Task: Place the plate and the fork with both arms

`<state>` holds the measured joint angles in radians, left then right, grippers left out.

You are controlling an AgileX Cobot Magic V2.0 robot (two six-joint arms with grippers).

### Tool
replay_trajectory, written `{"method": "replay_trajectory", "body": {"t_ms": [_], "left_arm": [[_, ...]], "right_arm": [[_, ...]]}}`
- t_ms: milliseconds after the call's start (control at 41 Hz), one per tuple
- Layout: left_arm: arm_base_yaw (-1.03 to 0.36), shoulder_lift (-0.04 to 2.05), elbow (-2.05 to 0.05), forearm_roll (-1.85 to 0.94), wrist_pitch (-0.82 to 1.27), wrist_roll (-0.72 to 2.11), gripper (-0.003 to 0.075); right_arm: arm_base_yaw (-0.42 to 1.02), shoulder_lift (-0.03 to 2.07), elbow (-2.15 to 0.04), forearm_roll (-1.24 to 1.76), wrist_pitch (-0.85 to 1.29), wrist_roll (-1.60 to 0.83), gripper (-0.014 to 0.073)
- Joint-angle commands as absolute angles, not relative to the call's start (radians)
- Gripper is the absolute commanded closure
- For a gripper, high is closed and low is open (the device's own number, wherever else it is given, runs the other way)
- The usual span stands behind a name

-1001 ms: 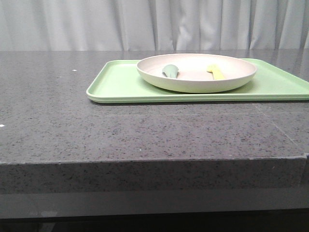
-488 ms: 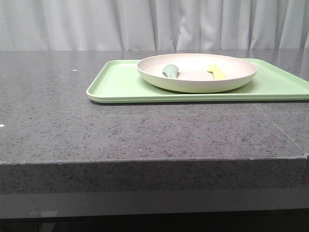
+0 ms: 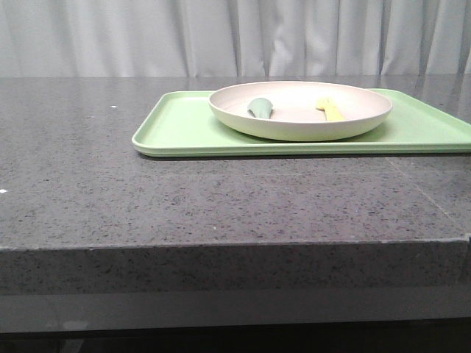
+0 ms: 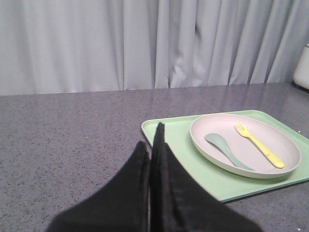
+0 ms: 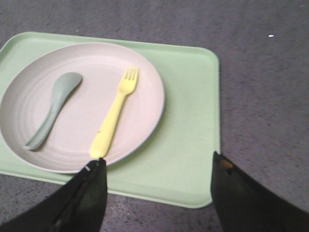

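The plate is seen resting on the light-green tray, which lies on the grey speckled table. Inside the plate the fork is laid flat, tines pointing away from the near rim, with the grey-green spoon beside it and clearly apart from it. In the front view no arm is visible over the table, and only the upper parts of both utensils show above the plate's rim. From the left wrist view, the left gripper is observed with its dark fingers pressed together, nothing between them, held back from the tray's near corner and well apart from the plate. From the right wrist view, the right gripper is observed with fingers spread wide, empty, positioned above the tray edge; the fork's handle end appears close to one fingertip, though contact cannot be confirmed. It is judged that the task is at an early stage: neither plate nor fork has been grasped or lifted, and both remain on the tray. Everything is therefore left to do: the fork is presumably to be picked by the right arm, the plate by the left, and both set down. The intended place is not indicated in these views.
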<state>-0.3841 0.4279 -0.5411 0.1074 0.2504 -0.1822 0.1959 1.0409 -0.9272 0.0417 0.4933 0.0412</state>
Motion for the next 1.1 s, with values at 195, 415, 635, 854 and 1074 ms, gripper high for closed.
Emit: {"method": "replay_trajectory", "body": {"t_ms": [195,415,635,854,1074], "left_arm": [[-0.391,0.434,-0.572,0.102,0.165,-0.192,0.0738],[-0.391,0.434,-0.572,0.102,0.165,-0.192,0.0738],[-0.391,0.434,-0.572,0.102,0.165,-0.192,0.0738],[-0.391,0.434,-0.572,0.102,0.165,-0.192,0.0738],[-0.391,0.434,-0.572,0.102,0.165,-0.192,0.0738]], "right_arm": [[0.255,1.341,-1.245,0.079,0.613,0.089,0.0102],[0.313,1.537,-1.466,0.038,0.754,0.205,0.0102],[0.364,1.732,-1.648,-0.099,0.906,0.381,0.0102],[0.363,1.822,-1.701,-0.099,0.933,0.418,0.0131],[0.358,1.855,-1.701,-0.099,0.924,0.421,0.0176]]}}
